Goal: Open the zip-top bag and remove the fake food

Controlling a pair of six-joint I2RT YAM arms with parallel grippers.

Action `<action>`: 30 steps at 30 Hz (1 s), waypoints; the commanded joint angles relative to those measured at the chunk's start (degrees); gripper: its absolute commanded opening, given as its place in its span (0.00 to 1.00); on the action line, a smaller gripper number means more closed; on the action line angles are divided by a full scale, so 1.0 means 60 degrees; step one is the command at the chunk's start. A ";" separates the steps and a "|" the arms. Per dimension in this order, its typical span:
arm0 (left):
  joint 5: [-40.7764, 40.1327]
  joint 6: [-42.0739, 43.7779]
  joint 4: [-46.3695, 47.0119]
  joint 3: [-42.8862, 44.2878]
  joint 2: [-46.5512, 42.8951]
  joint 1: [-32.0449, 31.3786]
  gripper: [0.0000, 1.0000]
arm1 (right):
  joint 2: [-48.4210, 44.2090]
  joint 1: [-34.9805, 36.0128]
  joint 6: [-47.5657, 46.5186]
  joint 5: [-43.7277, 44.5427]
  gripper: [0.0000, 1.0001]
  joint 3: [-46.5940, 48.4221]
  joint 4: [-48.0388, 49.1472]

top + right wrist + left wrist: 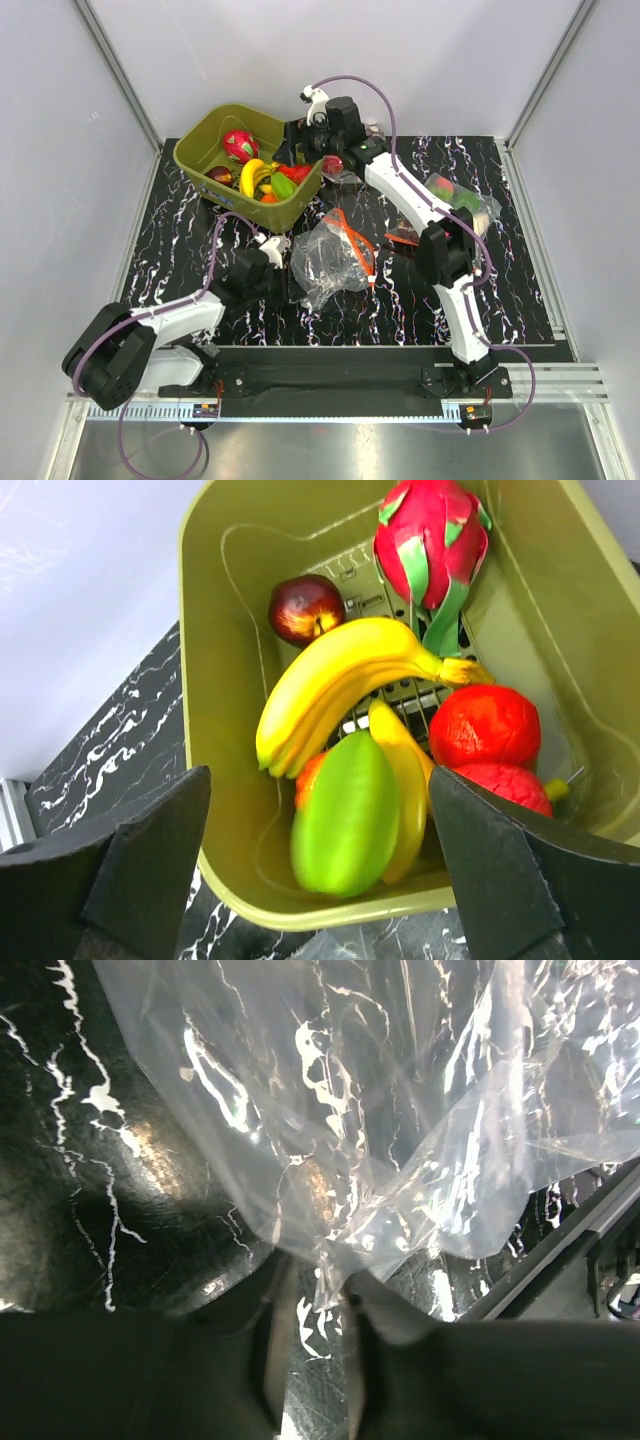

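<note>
The zip-top bag (335, 255) lies crumpled and empty at mid-table, with its orange-red zip strip (355, 238) on top. My left gripper (290, 272) is slightly open around a fold at the bag's left edge; in the left wrist view the clear plastic (380, 1110) runs down between my left gripper's (318, 1290) fingers. My right gripper (296, 152) is open and empty above the olive bin (215, 140). In the right wrist view my right gripper (318, 780) frames a blurred green piece (345, 825), a banana (340, 680), a red fruit (485, 725), a yellow piece (405, 770) and an orange piece (310, 775).
The bin (560, 600) also holds a dragon fruit (430, 540) and a dark red apple (305, 608). Other clear bags lie nearby: one with green and red items (455, 195), and one by the bin (340, 170). White walls enclose the table.
</note>
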 commanded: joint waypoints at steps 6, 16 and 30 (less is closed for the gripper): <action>-0.0614 0.0366 -0.0455 0.0358 -0.0789 0.0029 0.33 | -0.2154 -0.0016 -0.0097 -0.0063 0.96 -0.1742 0.1347; -0.1886 0.0630 -0.1916 0.0212 -0.3394 0.0044 0.99 | -0.6370 -0.0031 -0.1386 0.2115 1.00 -0.6689 0.0691; -0.7264 0.1682 -0.6929 0.3973 -0.5243 0.0088 0.99 | -1.1252 -0.0880 -0.0465 0.6103 1.00 -1.1046 -0.0848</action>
